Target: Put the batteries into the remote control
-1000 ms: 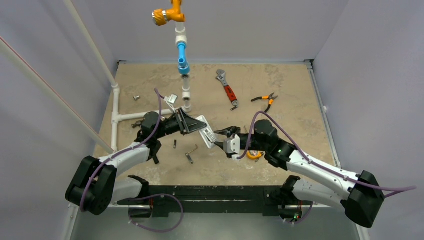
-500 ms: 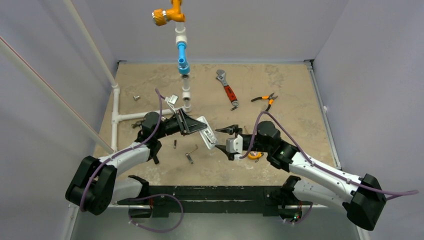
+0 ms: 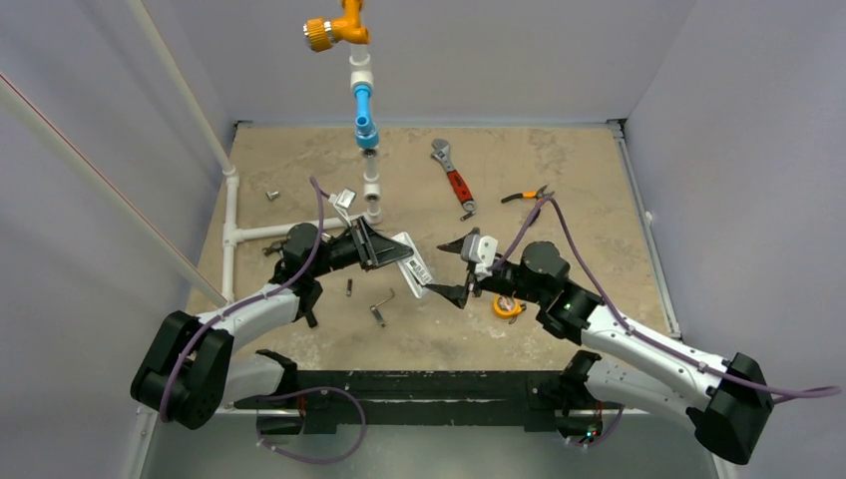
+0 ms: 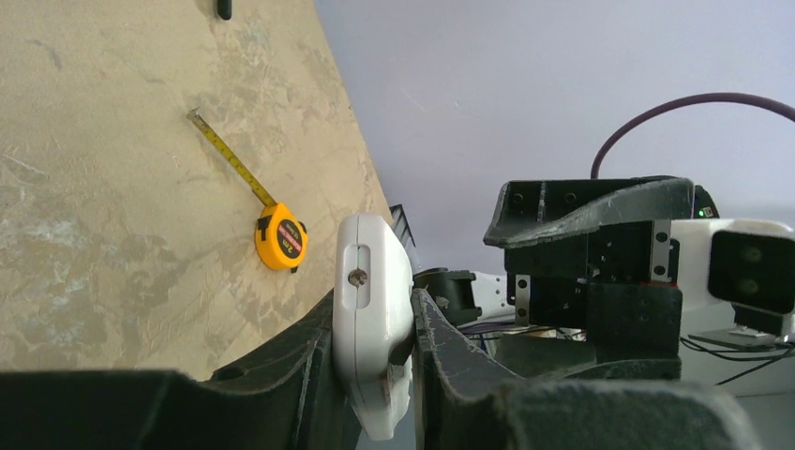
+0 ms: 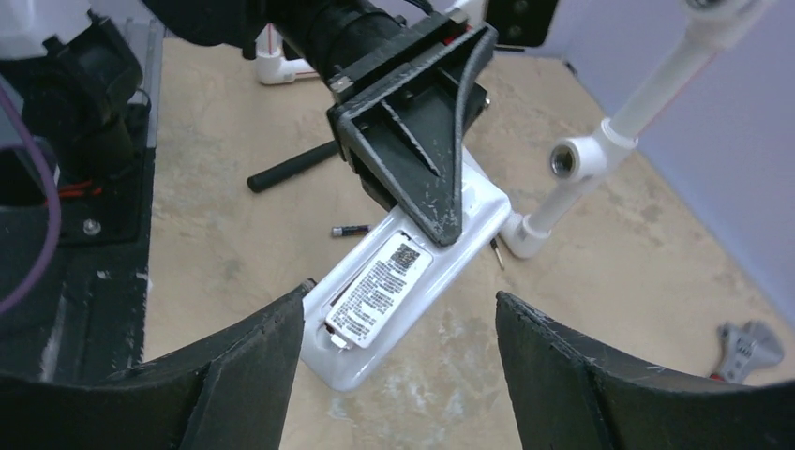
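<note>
Mottled tan tabletop (image 3: pixel 589 160), plain grey-lilac walls (image 3: pixel 519 50), even light

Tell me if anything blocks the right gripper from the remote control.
Nothing visible does: the open right gripper faces the remote control, which is clamped in the left gripper, with only open air between them.

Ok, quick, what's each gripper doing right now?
Left gripper: closed on the remote control.
Right gripper: open, jaws spread wide, holding nothing.
</note>
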